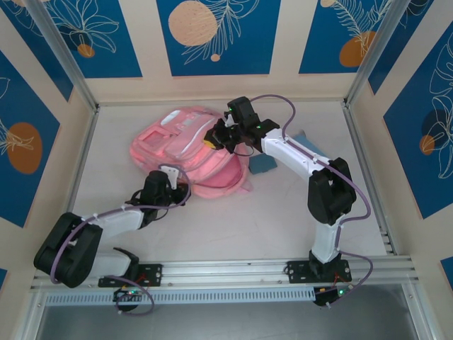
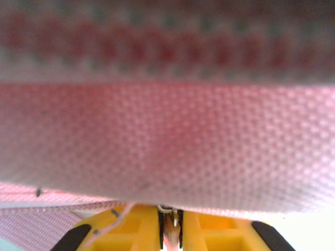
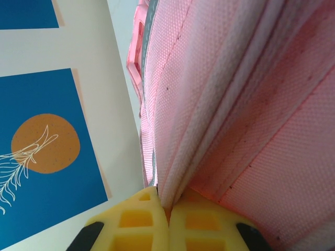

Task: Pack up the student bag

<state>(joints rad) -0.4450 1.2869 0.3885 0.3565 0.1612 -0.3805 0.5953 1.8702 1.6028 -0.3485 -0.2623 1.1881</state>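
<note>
Nearest the overhead camera is the aluminium rail (image 1: 233,270) along the table's 6 o'clock edge, carrying both arm bases.

Beyond it, the pale table (image 1: 283,219) is boxed in by metal framing on the 9, 12 and 3 o'clock sides, with blue-patterned wall panels (image 1: 212,35) above. Bare surface runs broadly from the centre round to 3, 5 and 6 o'clock. Narrower strips lie at 9 o'clock and along the back at 12.

The student bag (image 1: 184,145) lies flat from the table's centre out towards 11 o'clock, its far edge near the back framing but apart from it.

The left arm stretches from 7 o'clock to the bag's 6 o'clock edge. There the left gripper (image 1: 172,172) has its yellow pads drawn almost together on a thin pink strip and a small metal piece of the bag, seen from its wrist (image 2: 168,230) beneath a wide band of pink weave (image 2: 167,141).

The right arm rises at 5 o'clock, elbows at 3 and meets the bag's 3 o'clock edge. The right gripper (image 1: 212,138) is pressed together on a fold of the bag's seam (image 3: 168,209), with pink fabric (image 3: 246,104) rising above the pads.

A small dark teal-blue item (image 1: 263,164) lies just beside the bag at its 4 o'clock corner, under the right forearm.
</note>
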